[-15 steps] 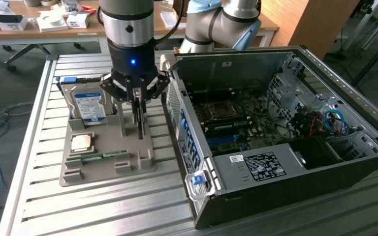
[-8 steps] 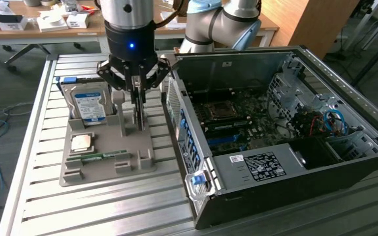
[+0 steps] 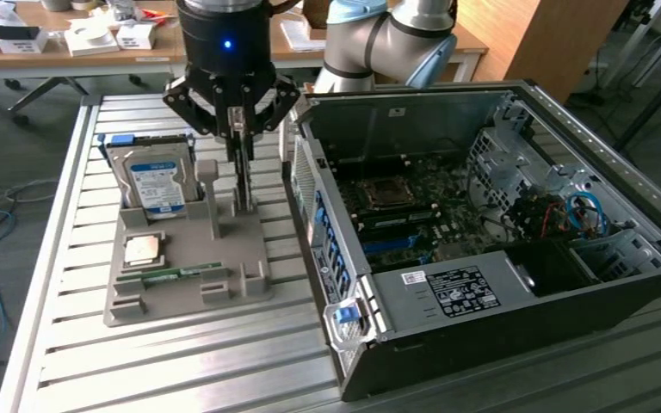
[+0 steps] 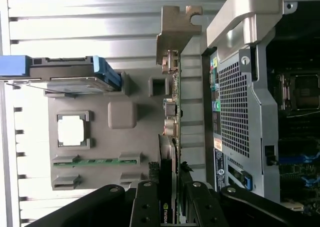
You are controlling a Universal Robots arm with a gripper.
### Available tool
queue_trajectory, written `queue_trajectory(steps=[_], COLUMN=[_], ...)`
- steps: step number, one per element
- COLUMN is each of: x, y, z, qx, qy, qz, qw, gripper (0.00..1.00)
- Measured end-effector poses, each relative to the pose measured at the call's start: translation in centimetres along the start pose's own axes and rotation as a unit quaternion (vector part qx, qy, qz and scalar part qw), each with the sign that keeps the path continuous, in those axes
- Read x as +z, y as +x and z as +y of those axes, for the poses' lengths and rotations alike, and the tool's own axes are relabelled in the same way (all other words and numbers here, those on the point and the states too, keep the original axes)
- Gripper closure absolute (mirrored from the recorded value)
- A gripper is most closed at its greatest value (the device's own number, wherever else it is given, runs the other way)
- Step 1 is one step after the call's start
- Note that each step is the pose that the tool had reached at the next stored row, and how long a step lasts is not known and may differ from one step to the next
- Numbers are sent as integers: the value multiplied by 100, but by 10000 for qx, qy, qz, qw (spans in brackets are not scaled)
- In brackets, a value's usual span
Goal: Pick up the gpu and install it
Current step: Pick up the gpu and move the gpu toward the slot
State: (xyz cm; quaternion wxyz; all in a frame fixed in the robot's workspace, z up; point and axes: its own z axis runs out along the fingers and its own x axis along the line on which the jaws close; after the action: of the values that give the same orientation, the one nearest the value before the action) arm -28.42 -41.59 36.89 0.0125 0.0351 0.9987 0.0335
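gpu (image 3: 240,172), thin dark card, tan bracket, upright in stand (image 3: 182,297)

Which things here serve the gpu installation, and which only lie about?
Job: dark flat gpu card with tan metal bracket, black gripper closed on it, open dark computer case.
Lying about: silver blue-labelled hard drive, small green memory stick, square pale processor chip.

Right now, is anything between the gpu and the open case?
Only the case itself: its near wall stands between the holder and the open bay. The gripper is closed on the gpu, upright in the holder.
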Motion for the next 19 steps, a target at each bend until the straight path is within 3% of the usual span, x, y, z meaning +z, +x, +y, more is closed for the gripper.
queue_trajectory(steps=[12, 16, 19], x=[-511, -636, -678], y=[-12, -15, -16], z=[35, 43, 46], qx=[1, 1, 1], qy=[-32, -45, -78], qz=[2, 4, 5], qw=[10000, 10000, 10000], gripper=[74, 74, 74])
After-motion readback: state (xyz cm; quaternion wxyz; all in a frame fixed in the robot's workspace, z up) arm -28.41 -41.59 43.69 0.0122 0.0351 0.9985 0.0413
